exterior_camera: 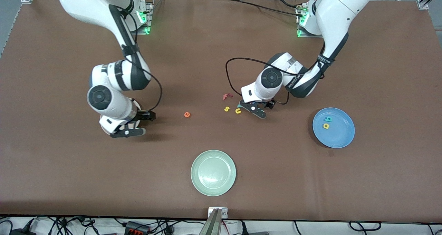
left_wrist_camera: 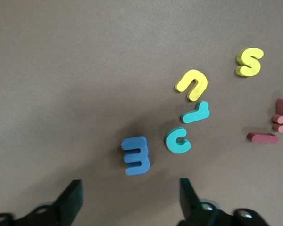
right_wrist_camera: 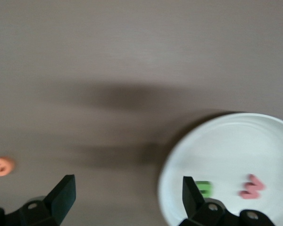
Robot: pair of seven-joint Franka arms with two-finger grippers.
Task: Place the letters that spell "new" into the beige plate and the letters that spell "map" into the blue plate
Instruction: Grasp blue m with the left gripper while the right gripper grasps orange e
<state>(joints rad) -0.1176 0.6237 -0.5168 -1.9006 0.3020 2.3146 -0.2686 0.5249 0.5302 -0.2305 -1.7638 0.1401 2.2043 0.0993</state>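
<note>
My left claw [left_wrist_camera: 127, 205] hangs wide open and empty over the letter cluster, the blue m [left_wrist_camera: 136, 155] lying flat on the desk [exterior_camera: 221, 55] between its fingers. It looks light, stiff foam, thin, so I judge a pinch across its outer edges best. From the m, the teal c [left_wrist_camera: 178, 140] sits at two o'clock in the left wrist view.

My right claw [right_wrist_camera: 127, 200] gapes open and empty at the beige plate's [right_wrist_camera: 217, 136] rim; the green n [right_wrist_camera: 203, 188] and w [right_wrist_camera: 252, 186] lie inside. The orange e [exterior_camera: 186, 114] waits on the desk, while the blue plate [exterior_camera: 342, 138] holds a [exterior_camera: 326, 126] and p [exterior_camera: 327, 119].
</note>
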